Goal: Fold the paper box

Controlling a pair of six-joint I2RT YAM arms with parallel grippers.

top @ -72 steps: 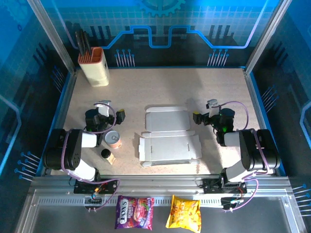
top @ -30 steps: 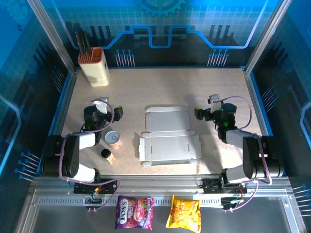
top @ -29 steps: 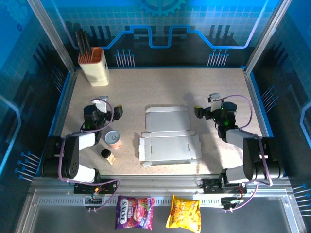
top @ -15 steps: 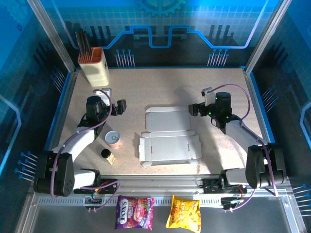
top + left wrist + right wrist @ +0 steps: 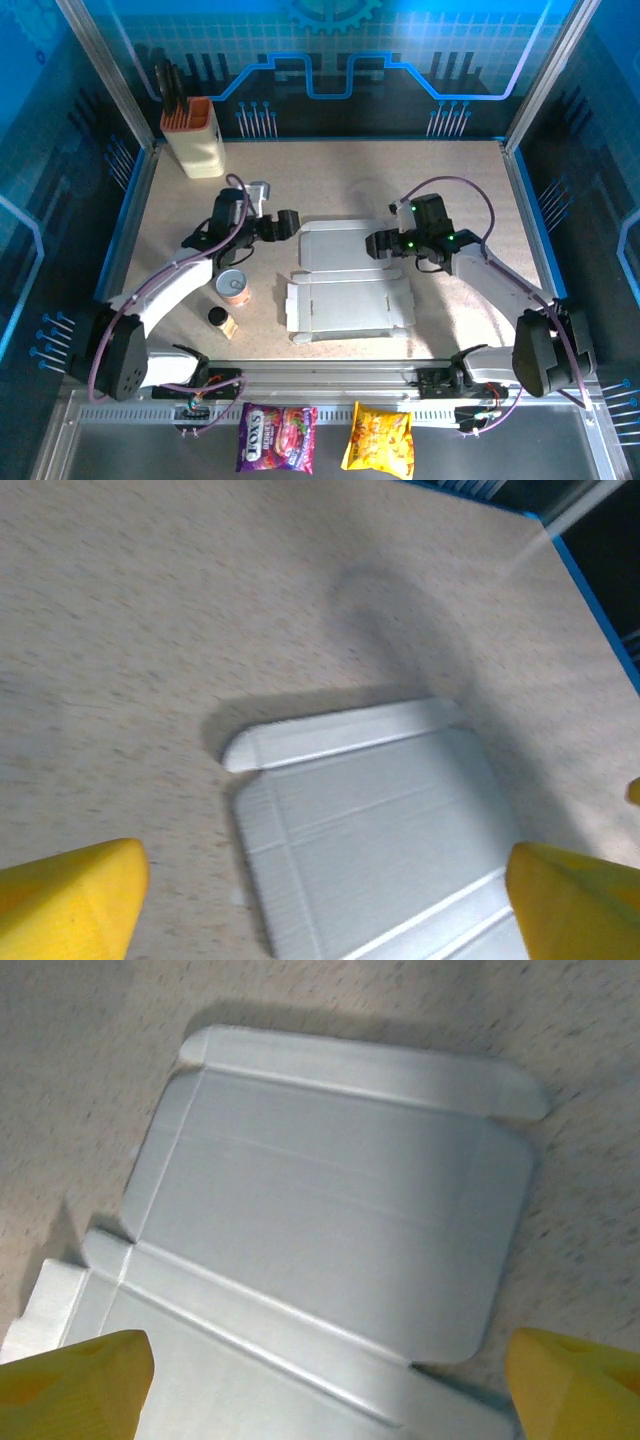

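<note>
Tabletop (image 5: 330, 170) speckled, blue walls (image 5: 400, 40); paper box (image 5: 345, 280) flat; left fingers (image 5: 70, 895), right fingers (image 5: 75, 1380) wide, empty

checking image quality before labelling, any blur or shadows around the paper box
Left wrist: slightly blurred, a soft shadow on the table beyond the paper box. Right wrist: sharper, creases readable, a shadow along its top edge. Top external: clear, evenly lit.

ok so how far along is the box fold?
Done: nothing folded yet. The paper box lies flat on the table, its panels and flaps all unraised.
In hand: the left pincer and right pincer are open, one at each side of the box's far panel, and neither holds it.
Left: every fold, then tucking in the flaps and tabs.
</note>
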